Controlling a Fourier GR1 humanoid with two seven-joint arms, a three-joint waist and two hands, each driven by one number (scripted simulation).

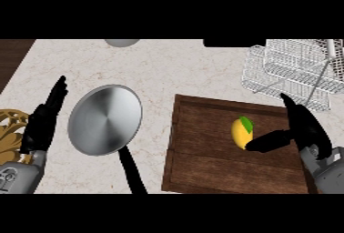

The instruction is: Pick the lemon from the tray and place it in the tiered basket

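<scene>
The lemon (242, 132) lies on the wooden tray (201, 168), the right hand (299, 129) spread beside it (thumb touching, nothing gripped), apparently lining up a grasp. The left hand (46, 119) rests unclenched by the pan (105, 119).

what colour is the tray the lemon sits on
Dark brown wood grain, seen in the head view: the tray holds the yellow lemon with a green leaf.

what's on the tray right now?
Only the lemon lies on the wooden tray. The right hand reaches over it, thumb at the lemon, hiding the tray's right edge.
</scene>
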